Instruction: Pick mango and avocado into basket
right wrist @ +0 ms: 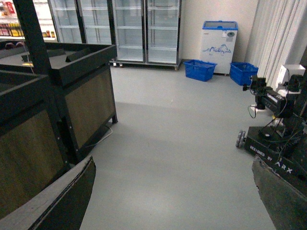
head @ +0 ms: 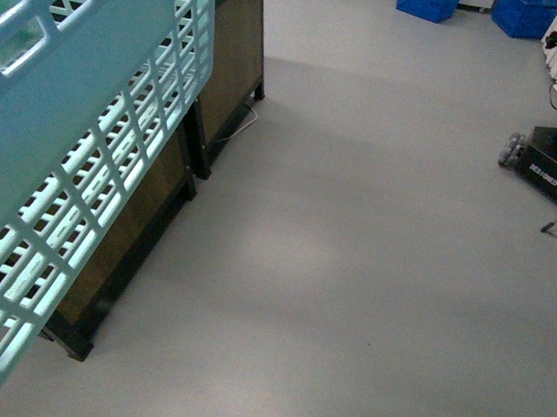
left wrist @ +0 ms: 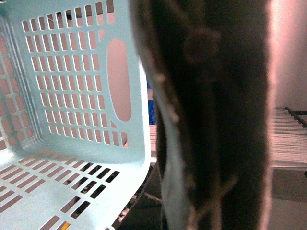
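Pale teal lattice-walled plastic basket (head: 88,165) hangs tilted at robot's left, close to body camera, long side slanting down across dark wood-panelled display stands (head: 160,204). Left wrist camera looks into basket (left wrist: 72,96); blurred dark mass fills foreground, left fingers clench basket. Black right fingers (right wrist: 72,196) spread wide, nothing between them, pointed over grey floor (right wrist: 182,143). Mango, avocado in no view; probably in stands to robot's left, with unloaded right arm likelier to reach.
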`<action>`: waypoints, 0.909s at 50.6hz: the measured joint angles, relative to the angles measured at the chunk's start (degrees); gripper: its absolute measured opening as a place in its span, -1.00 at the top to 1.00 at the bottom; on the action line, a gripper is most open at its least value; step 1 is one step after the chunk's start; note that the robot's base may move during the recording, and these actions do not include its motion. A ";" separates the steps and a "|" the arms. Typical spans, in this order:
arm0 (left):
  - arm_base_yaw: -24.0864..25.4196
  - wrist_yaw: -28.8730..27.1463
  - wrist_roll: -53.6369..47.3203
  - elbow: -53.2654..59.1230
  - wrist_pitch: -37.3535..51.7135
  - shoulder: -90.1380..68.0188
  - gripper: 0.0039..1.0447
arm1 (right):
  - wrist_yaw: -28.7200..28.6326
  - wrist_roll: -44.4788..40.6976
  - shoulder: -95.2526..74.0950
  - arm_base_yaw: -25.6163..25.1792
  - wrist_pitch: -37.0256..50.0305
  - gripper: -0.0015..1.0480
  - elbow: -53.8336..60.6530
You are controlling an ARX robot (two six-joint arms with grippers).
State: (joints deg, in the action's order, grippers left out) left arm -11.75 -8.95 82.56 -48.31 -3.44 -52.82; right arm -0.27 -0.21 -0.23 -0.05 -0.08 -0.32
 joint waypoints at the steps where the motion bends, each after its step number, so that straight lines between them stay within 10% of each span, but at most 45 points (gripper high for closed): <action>1: 0.00 0.00 -0.02 0.00 0.00 0.00 0.86 | 0.00 0.02 0.00 0.00 0.00 -0.85 0.00; 46: 0.00 0.00 0.00 -0.04 0.00 0.22 0.87 | 0.00 0.02 -0.02 0.00 -0.02 -0.85 0.00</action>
State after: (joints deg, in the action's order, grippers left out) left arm -11.75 -8.95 82.56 -48.36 -3.44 -52.60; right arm -0.27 -0.19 -0.25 -0.05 -0.10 -0.32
